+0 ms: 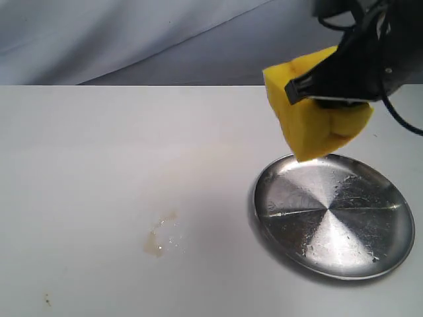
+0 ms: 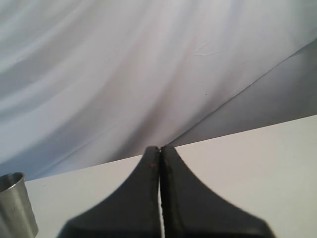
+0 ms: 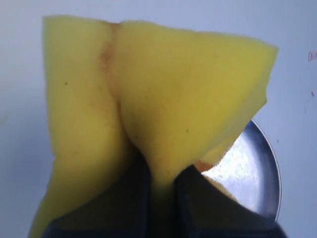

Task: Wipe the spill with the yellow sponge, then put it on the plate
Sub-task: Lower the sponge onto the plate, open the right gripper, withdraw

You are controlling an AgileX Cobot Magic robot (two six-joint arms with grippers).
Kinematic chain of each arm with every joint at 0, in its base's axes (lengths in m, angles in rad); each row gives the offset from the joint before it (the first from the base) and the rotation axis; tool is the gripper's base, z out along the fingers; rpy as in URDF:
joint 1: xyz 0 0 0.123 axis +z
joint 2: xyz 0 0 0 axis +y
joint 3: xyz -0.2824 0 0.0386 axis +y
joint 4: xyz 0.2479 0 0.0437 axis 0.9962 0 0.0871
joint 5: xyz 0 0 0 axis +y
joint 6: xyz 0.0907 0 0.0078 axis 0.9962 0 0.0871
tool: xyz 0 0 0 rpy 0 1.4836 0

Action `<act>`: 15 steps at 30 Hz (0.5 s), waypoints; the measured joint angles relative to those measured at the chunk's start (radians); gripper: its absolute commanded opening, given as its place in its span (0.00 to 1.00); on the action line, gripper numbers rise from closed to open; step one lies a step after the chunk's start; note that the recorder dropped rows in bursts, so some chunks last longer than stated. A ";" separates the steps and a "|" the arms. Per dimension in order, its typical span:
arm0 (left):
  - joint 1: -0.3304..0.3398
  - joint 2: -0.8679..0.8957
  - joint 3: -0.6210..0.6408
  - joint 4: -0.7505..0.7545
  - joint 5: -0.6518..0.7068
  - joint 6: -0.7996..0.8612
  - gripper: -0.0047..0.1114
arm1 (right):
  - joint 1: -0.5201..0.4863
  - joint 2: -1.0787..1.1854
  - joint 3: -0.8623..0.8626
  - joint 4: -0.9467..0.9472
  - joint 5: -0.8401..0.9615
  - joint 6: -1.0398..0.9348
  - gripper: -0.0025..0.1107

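a thick bright yellow foam sponge (image 1: 310, 132) with brownish cracks is held off the table, clamped in the black right gripper (image 1: 324, 99). in the right wrist view the foam (image 3: 163, 89) is pinched between the two dark fingers (image 3: 133, 198), so that it is creased and bulges outward past the jaws; a brownish seam is seen running along its upper part. the jaws are closed on the sponge, with compressed foam filling the gap between them.

a round shallow silver metal plate (image 1: 334, 218) with a brushed radial sheen and whitish specks is seen below the right jaws, resting on the white table (image 1: 99, 165). the lowest corner of the sponge is hung over the plate's rim, apart from the metal and not touching it. in the right wrist view part of the plate (image 3: 250, 166) is seen beyond the edge of the sponge.

a faint wet smear with brownish-yellow traces (image 1: 162, 236) is seen on the table, well apart from the right jaws and to the side of the plate.

the black left gripper (image 2: 159, 163) is shown with its two fingers pressed flat together, nothing being held between them. a grey draped cloth (image 2: 124, 74) is seen beyond those jaws, and a silver metal cup (image 2: 12, 206) is stood on the table to one side of them.
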State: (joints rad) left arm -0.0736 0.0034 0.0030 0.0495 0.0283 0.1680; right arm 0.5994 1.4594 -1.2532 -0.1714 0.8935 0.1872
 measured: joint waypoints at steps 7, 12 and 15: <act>0.000 0.000 0.000 0.000 0.000 0.000 0.04 | -0.118 0.004 0.311 0.020 -0.249 0.027 0.45; 0.000 0.000 0.000 0.000 0.000 0.000 0.04 | -0.142 0.023 0.344 0.024 -0.270 0.040 0.69; 0.000 0.000 0.000 0.000 0.000 0.000 0.04 | -0.142 0.004 0.344 0.026 -0.248 0.044 0.68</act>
State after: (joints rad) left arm -0.0736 0.0034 0.0030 0.0495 0.0283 0.1680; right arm 0.4572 1.4630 -0.9088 -0.1456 0.6457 0.2312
